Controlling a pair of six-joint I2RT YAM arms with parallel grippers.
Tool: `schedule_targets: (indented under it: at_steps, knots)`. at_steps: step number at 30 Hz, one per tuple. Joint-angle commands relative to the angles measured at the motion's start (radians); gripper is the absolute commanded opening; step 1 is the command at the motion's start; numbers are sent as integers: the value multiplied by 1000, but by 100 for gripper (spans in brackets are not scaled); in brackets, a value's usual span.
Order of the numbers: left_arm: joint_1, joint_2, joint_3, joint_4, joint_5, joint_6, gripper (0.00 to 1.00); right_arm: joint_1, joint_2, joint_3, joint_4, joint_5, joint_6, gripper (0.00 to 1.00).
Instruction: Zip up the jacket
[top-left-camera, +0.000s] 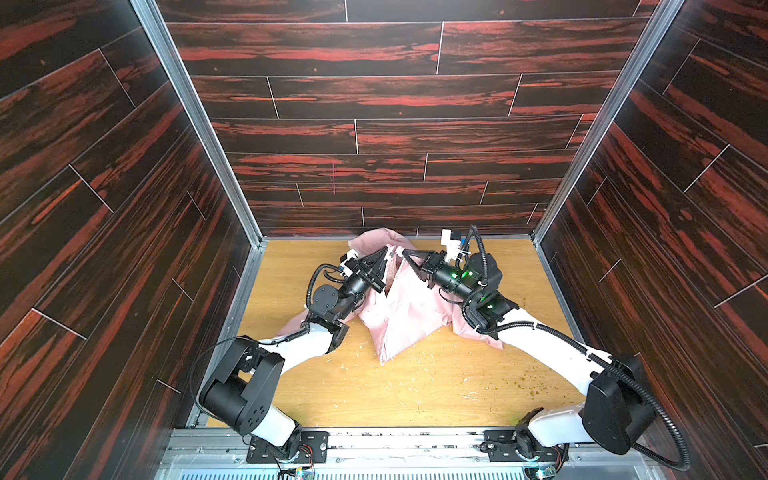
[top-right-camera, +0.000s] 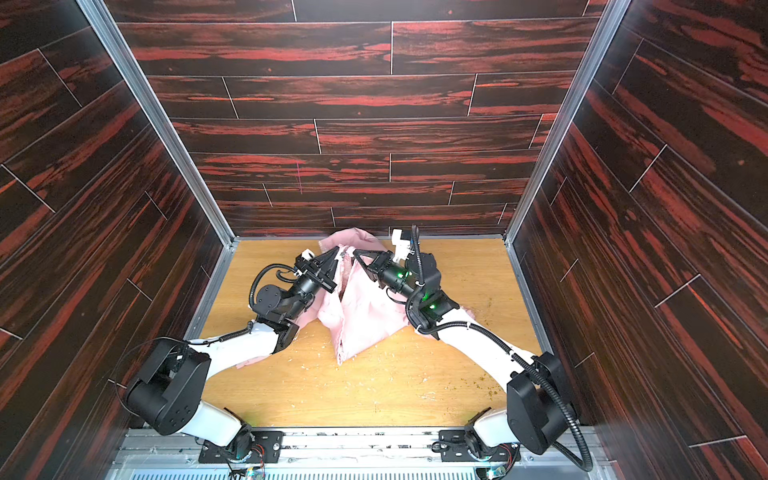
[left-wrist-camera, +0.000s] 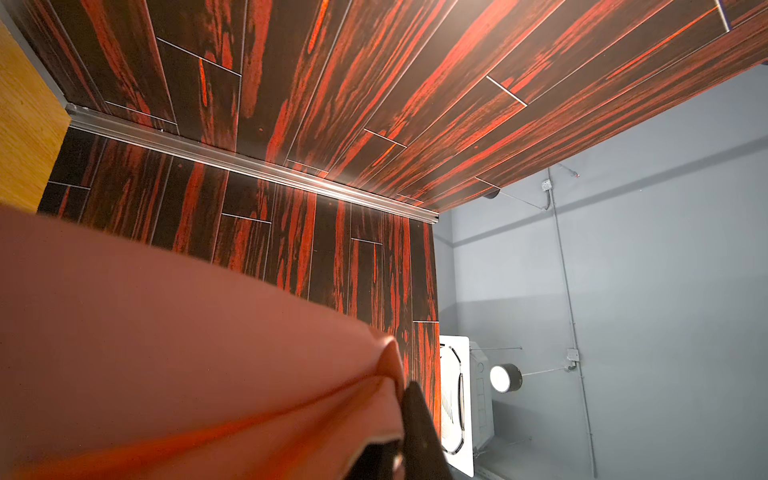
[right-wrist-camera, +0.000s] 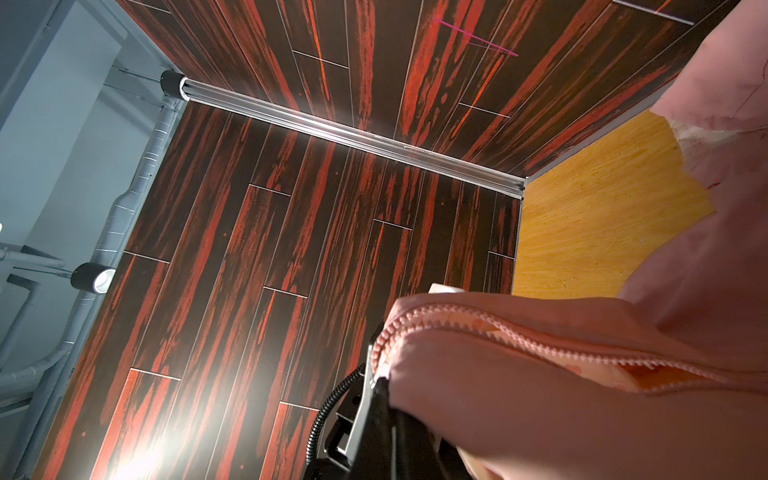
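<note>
The light-pink jacket (top-left-camera: 407, 307) lies crumpled at the back middle of the table in both top views (top-right-camera: 361, 307), its upper front edges lifted off the surface. My left gripper (top-left-camera: 388, 250) is shut on the jacket's left front edge, and my right gripper (top-left-camera: 404, 252) is shut on the right front edge, the two tips almost touching. In the left wrist view pink fabric (left-wrist-camera: 166, 332) drapes over one black finger (left-wrist-camera: 415, 419). The right wrist view shows the zipper teeth (right-wrist-camera: 498, 324) curving over the clamped fold at the gripper (right-wrist-camera: 380, 386). The zipper gapes open lower down (top-left-camera: 388, 291).
The wooden table (top-left-camera: 415, 390) carries scattered crumbs (top-left-camera: 536, 386) at front and right. Dark red plank walls (top-left-camera: 374, 137) close in the back and both sides, with aluminium corner posts (top-left-camera: 552, 216). The jacket's hood (top-left-camera: 374, 239) lies against the back wall.
</note>
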Motion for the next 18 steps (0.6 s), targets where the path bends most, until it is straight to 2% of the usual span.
schedule_targets:
  at_steps: [1, 18]
  knots:
    - [-4, -4, 11, 70, -4, -101, 0, -3, -25, 3, 34, -2, -1, 0]
    - [-4, 3, 11, 70, -9, -101, 0, -1, -16, 18, 35, -20, -5, 0]
